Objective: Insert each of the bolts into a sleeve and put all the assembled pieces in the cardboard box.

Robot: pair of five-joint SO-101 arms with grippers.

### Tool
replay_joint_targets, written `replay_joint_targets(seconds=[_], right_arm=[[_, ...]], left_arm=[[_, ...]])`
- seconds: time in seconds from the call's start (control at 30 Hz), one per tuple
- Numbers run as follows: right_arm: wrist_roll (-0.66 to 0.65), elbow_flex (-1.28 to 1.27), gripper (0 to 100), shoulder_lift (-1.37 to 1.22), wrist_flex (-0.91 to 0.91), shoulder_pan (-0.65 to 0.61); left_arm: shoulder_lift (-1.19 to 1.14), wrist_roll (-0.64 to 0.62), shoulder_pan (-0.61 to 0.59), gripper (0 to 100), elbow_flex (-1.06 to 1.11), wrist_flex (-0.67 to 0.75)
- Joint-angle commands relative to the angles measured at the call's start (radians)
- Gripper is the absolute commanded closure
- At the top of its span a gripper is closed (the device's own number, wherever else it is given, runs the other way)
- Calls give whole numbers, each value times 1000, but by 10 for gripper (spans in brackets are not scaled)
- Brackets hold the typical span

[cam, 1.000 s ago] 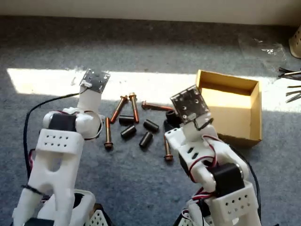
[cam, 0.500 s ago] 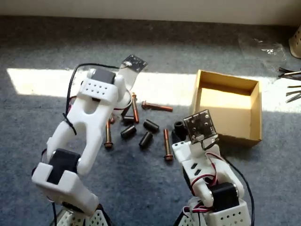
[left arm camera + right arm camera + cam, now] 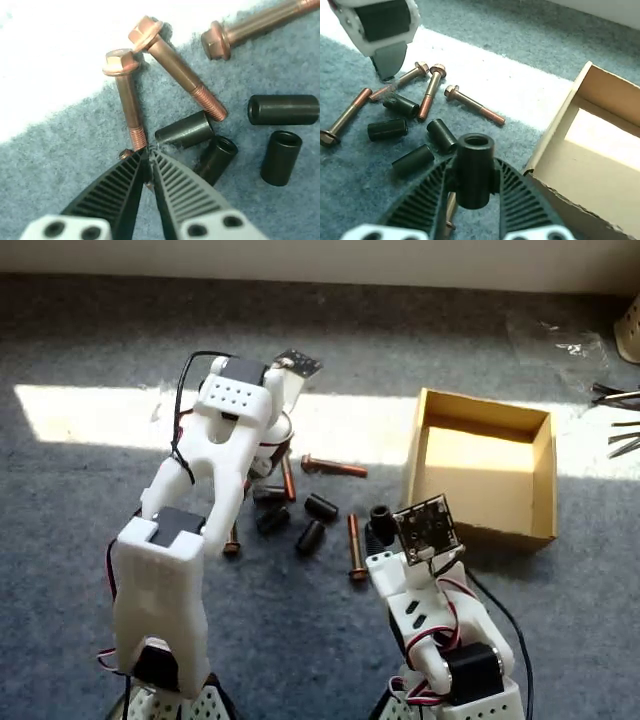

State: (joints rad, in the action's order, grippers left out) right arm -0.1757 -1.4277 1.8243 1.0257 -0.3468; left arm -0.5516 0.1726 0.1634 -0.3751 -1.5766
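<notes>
Nothing assembled yet: the cardboard box (image 3: 546,480), right of frame, sits empty. The right tool (image 3: 472,172) grips one black cylindrical sleeve (image 3: 475,160) upright; the left tool (image 3: 149,155), pinched closed, hovers over loose copper hex-head bolts (image 3: 176,66).

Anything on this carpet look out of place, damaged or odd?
Nothing stands out: copper bolts and black cylindrical sleeves lie loose, undamaged; the cardboard box sits level; the right gripper holds one black sleeve upright.
</notes>
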Motion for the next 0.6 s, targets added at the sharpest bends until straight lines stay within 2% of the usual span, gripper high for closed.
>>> replay_joint_targets(seconds=[0.0,0.1,0.27,0.57], right_arm=[[6,-2,993,12,-7,5],[6,-25,993,12,-28,5],[8,-68,993,12,-65,5],[6,-67,993,12,-65,-16]], left_arm=[[-7,5,25,995,-85,-9],[-24,6,25,988,-93,-6],[-70,6,28,905,-143,-6],[-180,3,21,902,-216,97]])
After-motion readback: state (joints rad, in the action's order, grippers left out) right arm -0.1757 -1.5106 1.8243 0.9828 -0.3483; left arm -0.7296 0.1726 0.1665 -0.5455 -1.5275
